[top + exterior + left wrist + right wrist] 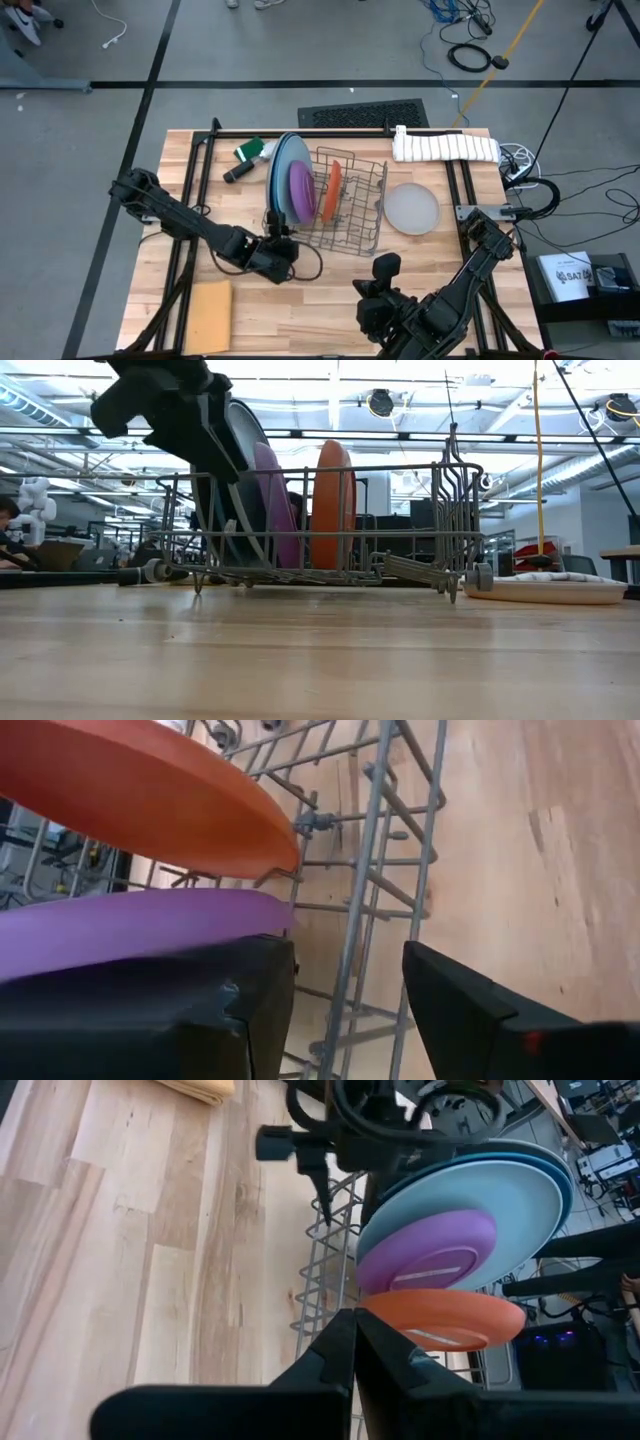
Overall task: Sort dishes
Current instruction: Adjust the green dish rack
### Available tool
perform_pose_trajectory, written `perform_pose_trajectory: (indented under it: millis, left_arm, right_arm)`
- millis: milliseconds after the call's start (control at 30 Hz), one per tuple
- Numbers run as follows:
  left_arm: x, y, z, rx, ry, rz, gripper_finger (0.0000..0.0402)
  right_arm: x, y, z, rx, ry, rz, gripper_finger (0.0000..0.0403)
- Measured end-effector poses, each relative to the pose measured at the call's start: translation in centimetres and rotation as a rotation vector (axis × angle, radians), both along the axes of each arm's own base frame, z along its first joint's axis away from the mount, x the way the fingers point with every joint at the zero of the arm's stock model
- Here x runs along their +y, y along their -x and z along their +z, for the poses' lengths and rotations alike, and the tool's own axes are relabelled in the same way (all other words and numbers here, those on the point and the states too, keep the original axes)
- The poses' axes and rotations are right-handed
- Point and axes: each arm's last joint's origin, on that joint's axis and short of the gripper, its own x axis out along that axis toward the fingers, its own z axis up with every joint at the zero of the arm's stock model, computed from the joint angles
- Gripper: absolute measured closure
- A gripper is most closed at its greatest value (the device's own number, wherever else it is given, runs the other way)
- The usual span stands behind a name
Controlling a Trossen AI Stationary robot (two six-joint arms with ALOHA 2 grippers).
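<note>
Left tool (281, 243), at the near end of the wire rack (352, 203), beside the lower edges of the standing plates: its two dark fingers (455, 1010) are parted with nothing between them, and rack wires and bare wood show through the gap. The purple plate (130, 925) lies just beside one finger; whether they touch cannot be told. In the low view this tool (215, 450) hangs in front of the large plates at the rack's left end.

Right tool (352, 1342), at the near edge of the surface (300, 300), well apart from the rack: fingers pressed together, holding nothing, pointing toward the rack.

Plates in the rack, all upright on edge in a row: three large ones at the left end, pale teal (470, 1195) in front, bright blue (555, 1165) behind it, the grey-blue one (279, 160) outermost; next the smaller purple plate (302, 190), leaning against the teal one; then the orange plate (331, 188), standing apart from the purple in its own slot.

Light grey plate (412, 208): flat on the surface, just right of the rack, outside it.

Other items: tan sheet (210, 316) at the near left corner; rolled white towel (445, 148) at the far right.
</note>
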Motion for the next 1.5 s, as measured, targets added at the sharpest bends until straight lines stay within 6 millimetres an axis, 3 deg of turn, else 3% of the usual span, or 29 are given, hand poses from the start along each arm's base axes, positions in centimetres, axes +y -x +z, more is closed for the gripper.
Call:
perform_pose_trajectory:
  millis: [233, 600, 900, 1100, 1500]
  left_arm:
    - [1.0, -0.6, -0.8, 0.04, -0.011, 0.028, 0.0253]
    - [1.2, -1.5, -2.7, 0.112, 0.053, 0.043, 0.0387]
    - [1.2, -1.5, -2.5, 0.09, 0.175, 0.116, 0.0394]
    - [0.6, -2.5, -0.8, 0.041, 0.271, 0.1, 0.0397]
    - [0.4, -2.1, -0.5, 0.159, 0.246, -0.005, 0.0397]
  right_arm:
    - [0.0, 0.0, 0.0, -0.001, -0.001, 0.0, 0.0403]
    - [0.0, 0.0, 0.0, -0.003, -0.004, 0.0, 0.0403]
    - [-0.1, -0.1, 0.0, -0.001, -0.001, -0.002, 0.0403]
    - [-0.1, -0.1, 0.0, -0.002, -0.002, -0.002, 0.0403]
    - [0.0, -0.1, 0.0, -0.005, -0.005, -0.001, 0.0403]
